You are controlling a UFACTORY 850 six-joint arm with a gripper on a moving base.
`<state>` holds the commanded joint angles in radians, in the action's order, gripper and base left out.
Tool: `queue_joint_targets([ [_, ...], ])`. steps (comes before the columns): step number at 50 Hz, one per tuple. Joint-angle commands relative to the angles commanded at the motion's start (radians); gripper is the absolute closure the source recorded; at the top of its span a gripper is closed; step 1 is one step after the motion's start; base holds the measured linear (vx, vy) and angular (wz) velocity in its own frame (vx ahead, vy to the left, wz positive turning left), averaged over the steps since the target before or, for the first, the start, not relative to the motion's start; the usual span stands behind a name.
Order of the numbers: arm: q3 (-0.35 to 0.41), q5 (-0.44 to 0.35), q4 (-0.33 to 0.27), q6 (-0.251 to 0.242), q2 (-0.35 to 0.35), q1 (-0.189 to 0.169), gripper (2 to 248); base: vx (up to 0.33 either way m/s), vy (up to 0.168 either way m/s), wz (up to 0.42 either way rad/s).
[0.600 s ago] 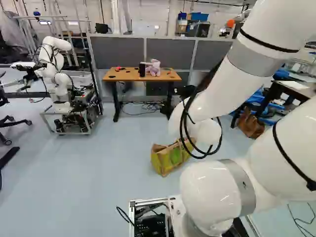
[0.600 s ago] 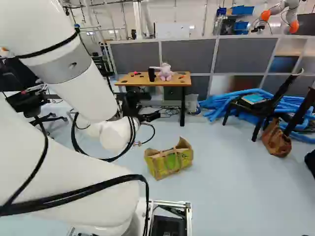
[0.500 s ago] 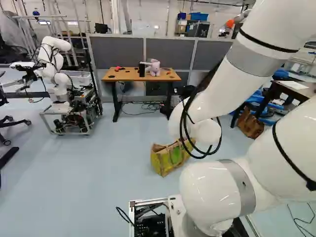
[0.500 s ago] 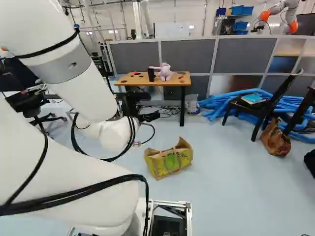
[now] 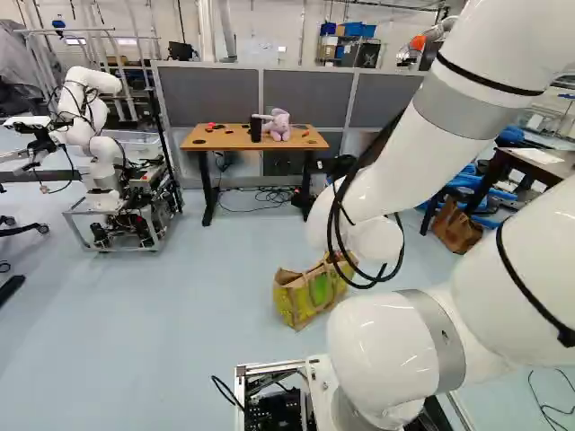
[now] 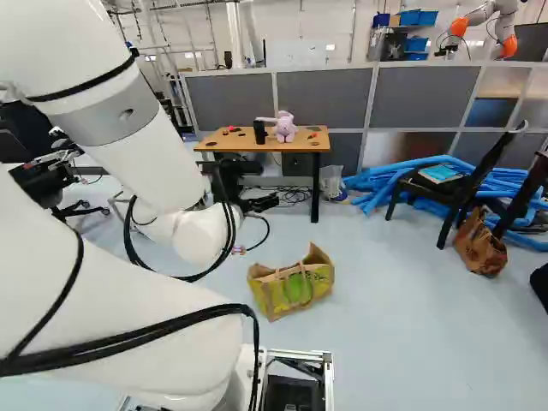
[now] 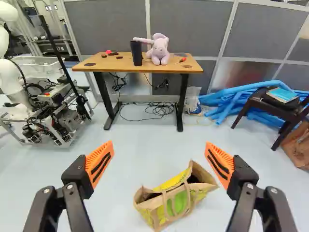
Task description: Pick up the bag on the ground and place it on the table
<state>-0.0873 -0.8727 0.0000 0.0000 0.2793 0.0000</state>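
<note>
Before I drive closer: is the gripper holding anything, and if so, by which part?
Nothing is held. The gripper stands open, and the yellow-green bag rests on the floor.

No text readable in any view (marks on bag [image 7: 181, 202] too small).

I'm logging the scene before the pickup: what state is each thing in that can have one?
Gripper: open, holding nothing
Yellow-green shopping bag: on the floor, mouth open
Table: standing, items on top
Plush toy: sitting upright
Black cylinder: upright
Cables under the table: loose, tangled
Chair: upright, seat loaded
</note>
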Motion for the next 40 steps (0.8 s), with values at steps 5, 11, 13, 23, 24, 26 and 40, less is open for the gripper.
queue_joint_targets([
  [5,0.000,0.000,0.000,0.000,0.000,0.000,3,0.145,0.000,-0.011],
  [11,0.000,0.000,0.000,0.000,0.000,0.000,3,0.146,0.001,-0.013],
  [13,0.000,0.000,0.000,0.000,0.000,0.000,3,0.158,0.003,-0.012],
  [23,0.000,0.000,0.000,0.000,0.000,0.000,3,0.148,0.001,-0.012],
  [24,0.000,0.000,0.000,0.000,0.000,0.000,3,0.163,-0.001,-0.019],
  [26,0.000,0.000,0.000,0.000,0.000,0.000,3,0.148,-0.002,-0.013],
  [40,0.000,0.000,0.000,0.000,0.000,0.000,3,0.093,0.001,-0.009],
])
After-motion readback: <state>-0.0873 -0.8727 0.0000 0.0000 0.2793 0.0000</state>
